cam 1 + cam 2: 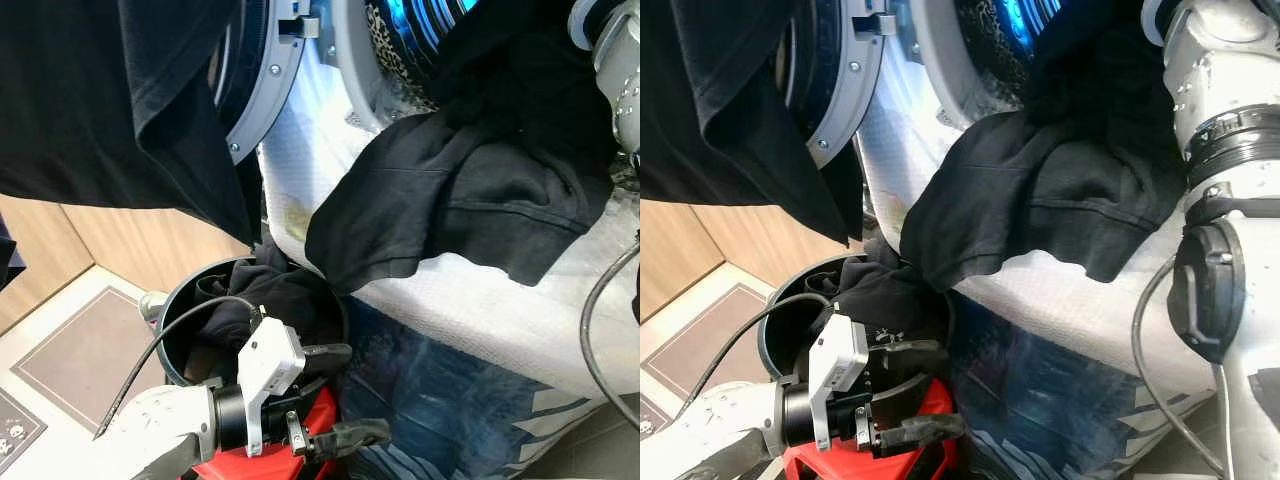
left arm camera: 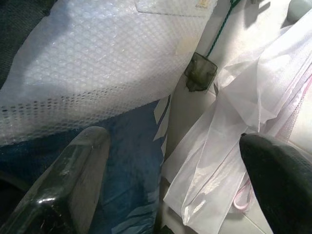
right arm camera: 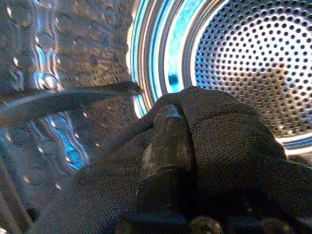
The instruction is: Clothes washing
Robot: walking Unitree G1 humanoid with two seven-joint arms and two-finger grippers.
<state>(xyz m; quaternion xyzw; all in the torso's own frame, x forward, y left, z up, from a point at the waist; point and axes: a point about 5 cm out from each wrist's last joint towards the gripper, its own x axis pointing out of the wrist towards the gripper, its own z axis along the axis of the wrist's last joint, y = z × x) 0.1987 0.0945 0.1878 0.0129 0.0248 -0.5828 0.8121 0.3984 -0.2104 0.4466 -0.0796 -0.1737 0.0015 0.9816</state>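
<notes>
Eye views: washer at 12 o'clock, wrapped in bubble wrap, door swung open toward 11 o'clock.
Garment: black garment hangs out of the drum mouth at 1 o'clock and drapes down over the washer front; its upper end goes into the opening where the right arm reaches in.
Cloth: another black cloth hangs across 10 to 11 o'clock, in front of the door.
Bucket: dark round bucket at 7 o'clock on the floor, black clothes heaped in it, touching the hanging garment's lower edge.
Left gripper: left gripper at 6 o'clock, just beside the bucket rim, over something red; fingers spread, holding nothing.
Floor: tan tiles and a wooden panel at 8 to 9 o'clock.

Left wrist view: fingers wide apart, pointed at bubble wrap, blue printed sheet and thin white plastic.

Right wrist view: right gripper inside the perforated steel drum; fingers pressed together, pinching black knit fabric of the garment that bunches around them.
</notes>
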